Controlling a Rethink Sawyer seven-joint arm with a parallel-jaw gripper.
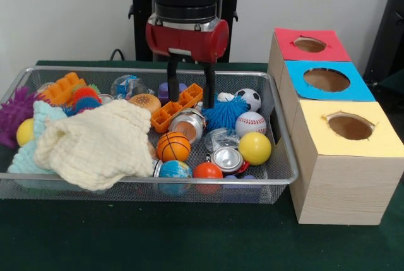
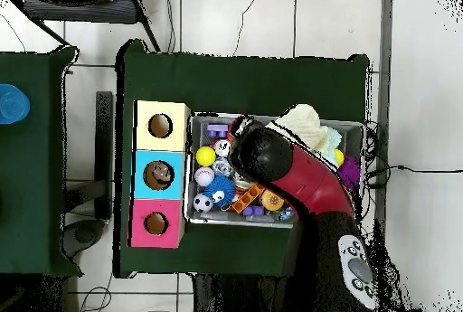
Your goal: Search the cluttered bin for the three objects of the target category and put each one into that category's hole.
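Note:
The wire mesh bin (image 1: 145, 180) is full of toys. My gripper (image 1: 190, 102) is open and hovers above the bin's front middle. Its two black fingers (image 1: 172, 88) hang above the toys. One clear crinkled bottle with a bluish label (image 1: 127, 86) lies at the back, left of the gripper. Another clear crumpled bottle (image 1: 220, 138) lies in front of a blue spiky ball (image 1: 223, 114). A third bottle does not show. In the overhead view my arm (image 2: 294, 177) covers the gripper and much of the bin (image 2: 354, 125).
Three wooden boxes with round holes stand beside the bin: red (image 1: 310, 45), blue (image 1: 326, 79), yellow (image 1: 350, 126). A cream cloth (image 1: 98, 144) covers the bin's left front. Shiny cans (image 1: 188, 124) (image 1: 227, 159), a toy basketball (image 1: 173, 146) and several other balls lie nearby.

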